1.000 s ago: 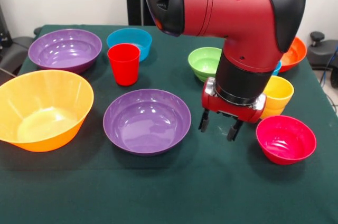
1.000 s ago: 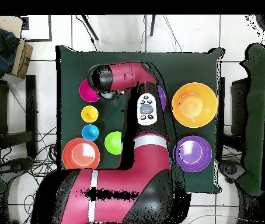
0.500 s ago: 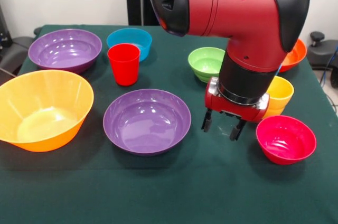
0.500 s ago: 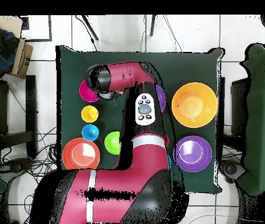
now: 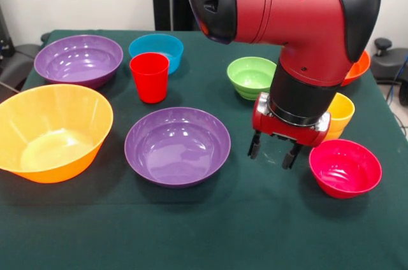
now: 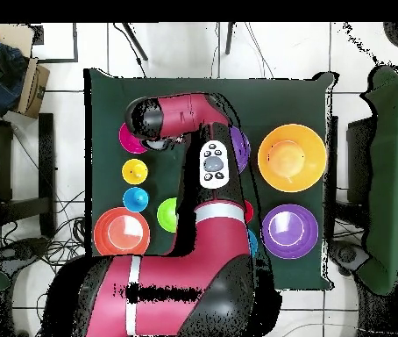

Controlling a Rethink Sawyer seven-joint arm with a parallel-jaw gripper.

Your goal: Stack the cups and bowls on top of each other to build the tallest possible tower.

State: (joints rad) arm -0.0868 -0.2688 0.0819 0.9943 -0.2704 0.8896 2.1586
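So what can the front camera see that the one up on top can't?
Only the front view shows the gripper, open and empty above the cloth beside the pink bowl, plus the whole red cup and blue bowl. Only the overhead view shows the light blue cup. Both show the yellow-orange bowl, the green bowl and the yellow cup.

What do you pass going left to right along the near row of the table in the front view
Yellow-orange bowl → purple bowl → gripper, open and hanging empty over the cloth → magenta-pink bowl.
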